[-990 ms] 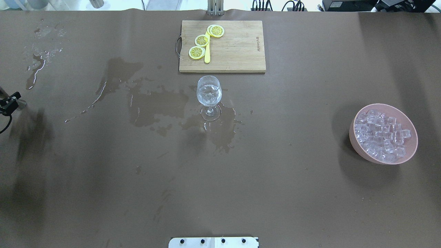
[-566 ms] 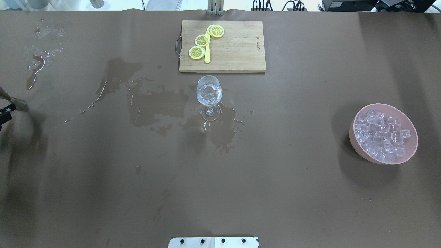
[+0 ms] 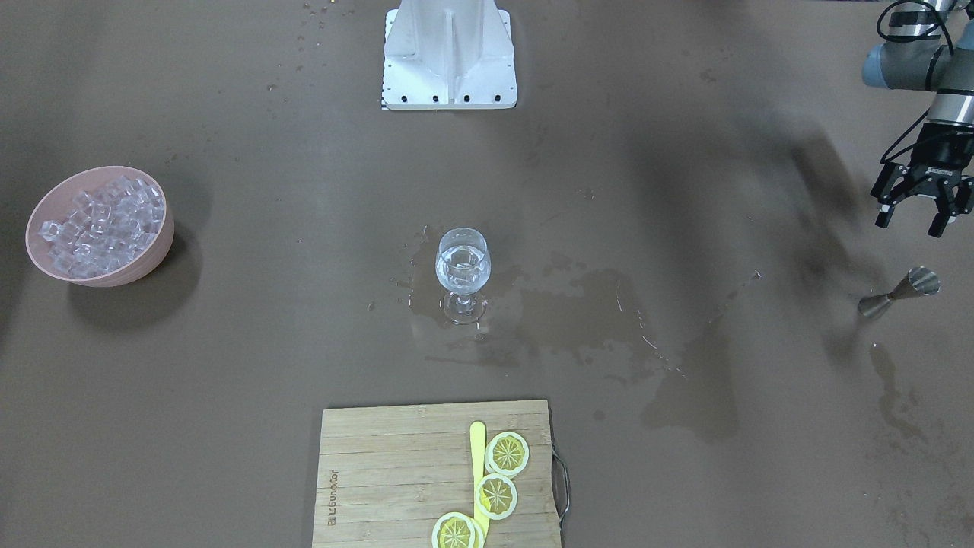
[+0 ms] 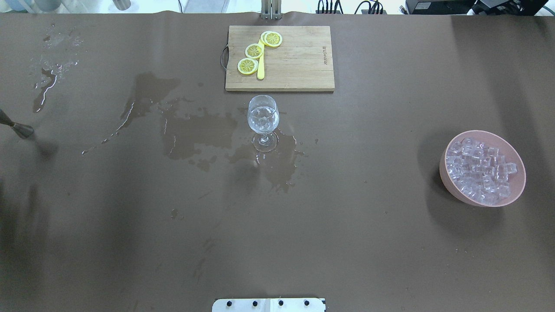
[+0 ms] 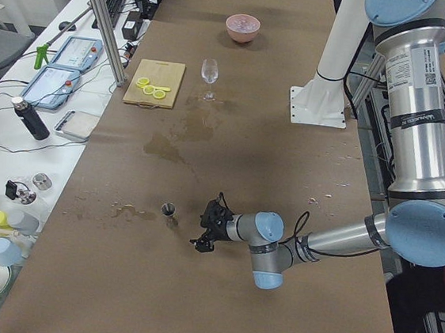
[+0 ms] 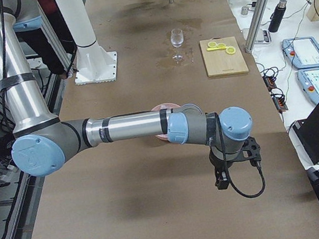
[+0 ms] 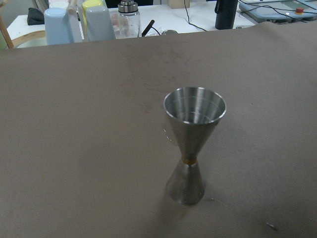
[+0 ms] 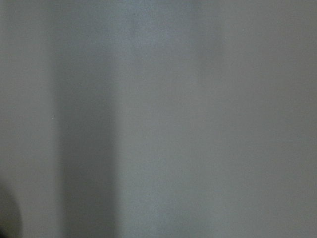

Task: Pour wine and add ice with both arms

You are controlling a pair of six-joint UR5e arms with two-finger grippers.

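Observation:
A clear wine glass (image 4: 262, 119) stands mid-table with a little clear liquid in it; it also shows in the front view (image 3: 463, 270). The ice (image 4: 479, 169) is heaped in a pink bowl (image 4: 451, 188) at the right, seen too in the front view (image 3: 144, 259). A steel jigger (image 3: 902, 293) stands upright at the table's left end (image 7: 193, 144). My left gripper (image 3: 908, 226) is open and empty, a little nearer the robot than the jigger. My right gripper (image 6: 235, 171) shows only in the right side view; it is open.
A wooden cutting board (image 4: 299, 65) with lemon slices (image 4: 253, 51) and a yellow knife lies beyond the glass. Wet puddles (image 4: 195, 130) spread left of and around the glass. The white stand base (image 3: 449, 53) sits at the robot's edge.
My left gripper has drawn back out of the overhead view at the left edge. The jigger stays standing there, now uncovered.

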